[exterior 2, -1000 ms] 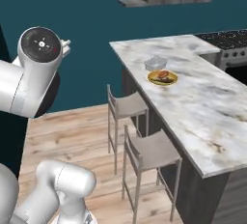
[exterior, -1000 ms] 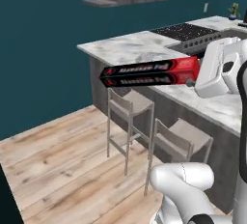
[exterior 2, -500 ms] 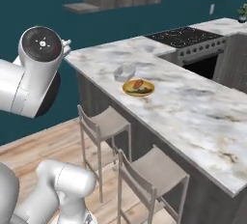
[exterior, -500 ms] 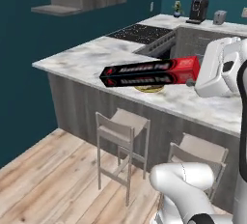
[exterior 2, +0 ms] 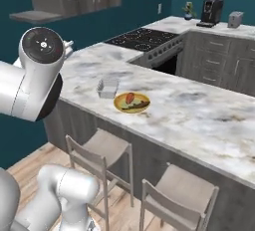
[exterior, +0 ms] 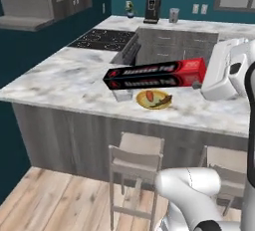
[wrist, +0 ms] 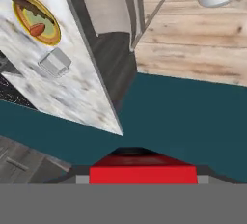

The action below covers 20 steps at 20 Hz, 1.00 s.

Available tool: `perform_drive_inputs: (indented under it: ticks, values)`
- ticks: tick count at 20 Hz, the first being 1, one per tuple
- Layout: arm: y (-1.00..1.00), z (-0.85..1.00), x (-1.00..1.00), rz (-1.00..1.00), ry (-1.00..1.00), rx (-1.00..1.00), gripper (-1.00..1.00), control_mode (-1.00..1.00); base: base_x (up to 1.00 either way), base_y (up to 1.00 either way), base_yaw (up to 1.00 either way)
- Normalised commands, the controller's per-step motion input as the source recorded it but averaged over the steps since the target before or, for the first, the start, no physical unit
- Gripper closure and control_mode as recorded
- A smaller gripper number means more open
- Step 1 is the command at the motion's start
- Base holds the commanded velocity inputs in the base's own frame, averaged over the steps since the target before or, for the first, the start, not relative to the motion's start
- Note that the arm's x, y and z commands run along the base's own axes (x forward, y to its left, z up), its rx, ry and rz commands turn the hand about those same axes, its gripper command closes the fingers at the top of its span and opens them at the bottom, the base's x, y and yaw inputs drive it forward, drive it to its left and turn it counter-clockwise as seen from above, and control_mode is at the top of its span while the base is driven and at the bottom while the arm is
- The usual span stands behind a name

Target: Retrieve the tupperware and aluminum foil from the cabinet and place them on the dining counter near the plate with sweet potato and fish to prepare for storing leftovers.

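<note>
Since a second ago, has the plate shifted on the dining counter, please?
No. The plate lies beside the tupperware on the dining counter as before; only the camera moved with the base.

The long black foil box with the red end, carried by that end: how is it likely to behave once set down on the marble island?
The long black aluminum foil box with a red end juts out level from its gripped end, so it is probably stiff and light. Its flat faces suggest that it would lie still rather than roll. The marble dining counter looks polished, so a nudge might slide it.
</note>
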Motion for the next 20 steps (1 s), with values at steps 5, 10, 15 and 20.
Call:
perform_drive_inputs:
  ticks: [5,10,15,20]
  values:
    - [0.0,0.0,0.0,0.0,0.0,0.0,1.0,1.0,0.76,0.28,-0.59]
    - [0.0,0.0,0.0,0.0,0.0,0.0,1.0,1.0,0.61,0.13,-0.64]
    - [0.0,-0.04,0.05,-0.09,-0.04,0.0,1.0,-1.0,0.38,0.15,-0.47]
    - [-0.19,-0.19,0.22,-0.32,-0.06,0.01,1.0,-1.0,0.0,0.0,0.0]
